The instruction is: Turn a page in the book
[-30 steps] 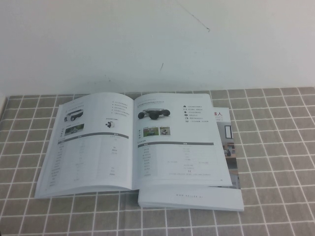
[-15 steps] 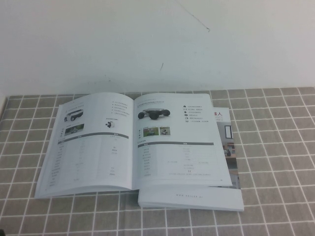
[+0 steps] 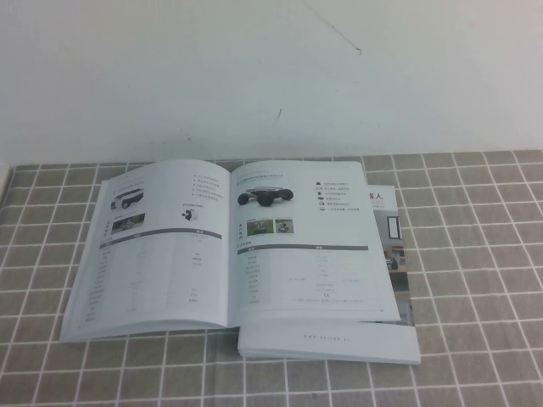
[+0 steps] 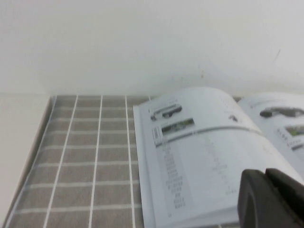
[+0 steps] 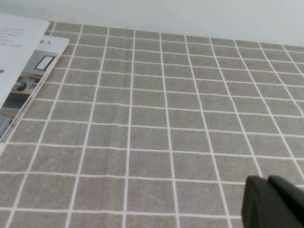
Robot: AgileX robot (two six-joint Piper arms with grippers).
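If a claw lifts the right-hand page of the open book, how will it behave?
The page looks thin and glossy, so it will probably flop, bow and slip. It lies flat on the book, so catching one leaf looks fiddly. Left claw and right claw are both clear of it.

Both the left gripper (image 4: 271, 198) and right gripper (image 5: 274, 202) are cut off by their wrist views' edges.

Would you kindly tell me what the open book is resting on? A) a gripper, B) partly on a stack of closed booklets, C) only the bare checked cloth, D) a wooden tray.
B: the open book lies partly over a stack of closed booklets, which juts out beyond it on the checked cloth; no gripper touches it.
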